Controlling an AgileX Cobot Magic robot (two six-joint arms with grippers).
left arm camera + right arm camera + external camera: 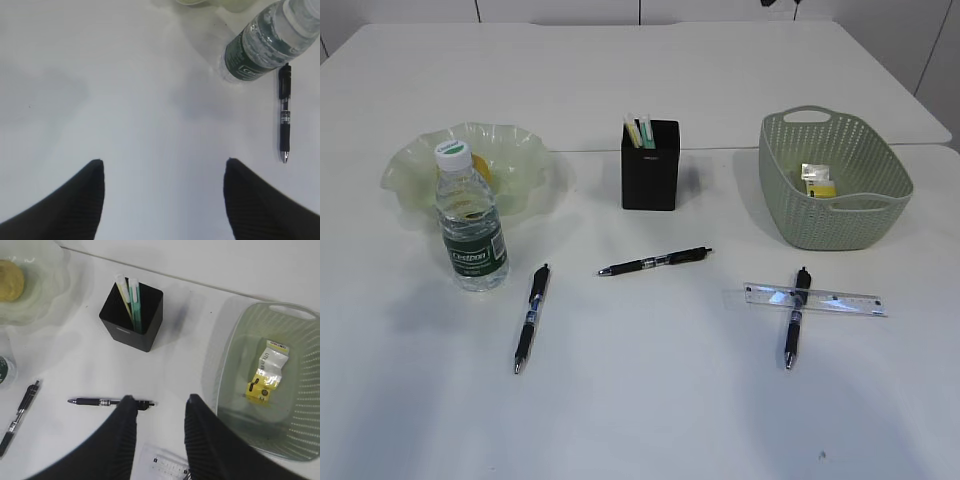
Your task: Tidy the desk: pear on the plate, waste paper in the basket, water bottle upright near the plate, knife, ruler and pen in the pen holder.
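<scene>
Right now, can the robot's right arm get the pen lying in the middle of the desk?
Probably yes. The right gripper hangs part open well above the middle pen, near its clip end, holding nothing. Only bare desk surrounds that pen; the pen holder and basket stand well away.

The desk [650,400] carries plate [525,160], water bottle [470,225], pen holder [650,175], basket [835,200], three pens [531,318], ruler [840,300].

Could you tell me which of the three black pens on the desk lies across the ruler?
The right-hand pen: it crosses the clear ruler near the basket. The middle pen and the left pen, by the water bottle, lie on bare desk.
</scene>
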